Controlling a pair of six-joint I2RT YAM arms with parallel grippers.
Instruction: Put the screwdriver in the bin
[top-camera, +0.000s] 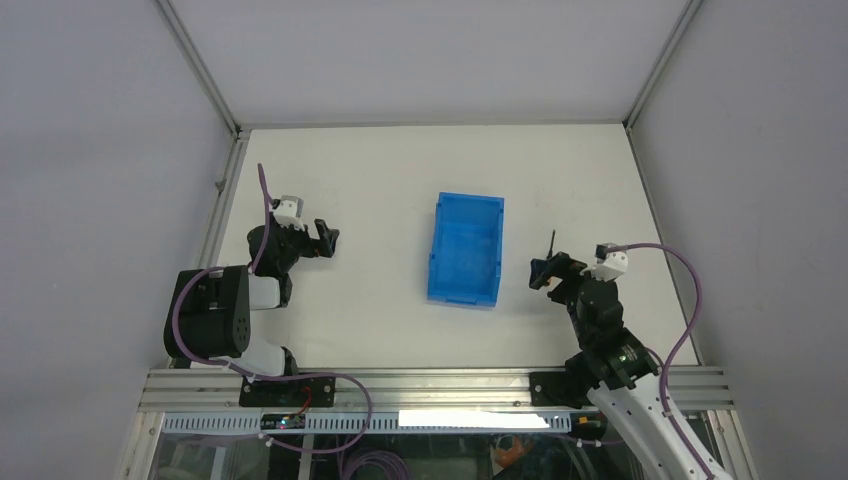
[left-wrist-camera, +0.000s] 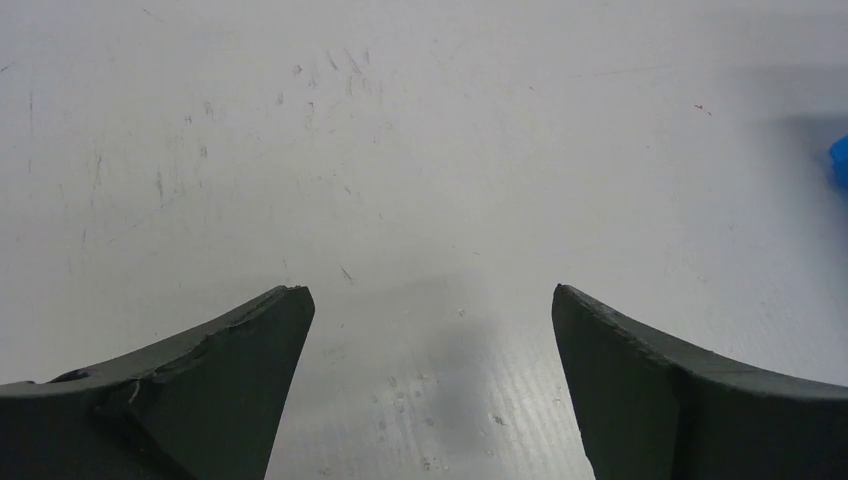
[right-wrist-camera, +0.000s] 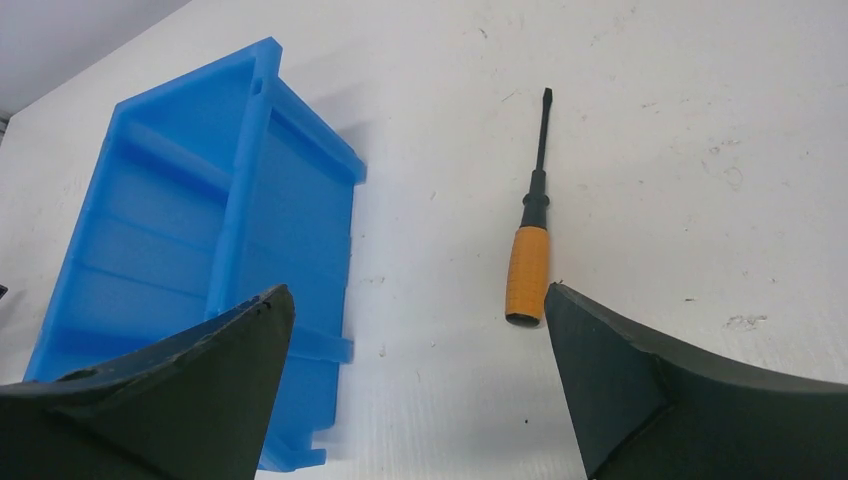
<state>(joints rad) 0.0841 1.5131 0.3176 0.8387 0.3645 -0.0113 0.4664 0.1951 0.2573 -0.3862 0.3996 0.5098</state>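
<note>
The screwdriver (right-wrist-camera: 530, 255) has an orange handle, a black collar and a slim dark shaft. It lies on the white table, tip pointing away, just ahead of my right gripper's right finger. In the top view only its dark shaft (top-camera: 551, 241) shows clearly. The bright blue bin (top-camera: 466, 248) stands mid-table, left of the screwdriver, and also shows in the right wrist view (right-wrist-camera: 200, 230). My right gripper (right-wrist-camera: 415, 305) is open and empty, well above the table, over the screwdriver's handle. My left gripper (left-wrist-camera: 432, 300) (top-camera: 327, 238) is open and empty, far left of the bin.
Grey enclosure walls and aluminium frame posts (top-camera: 203, 70) surround the white table. A metal rail (top-camera: 440, 385) runs along the near edge by the arm bases. A sliver of blue bin (left-wrist-camera: 838, 160) shows at the right edge of the left wrist view.
</note>
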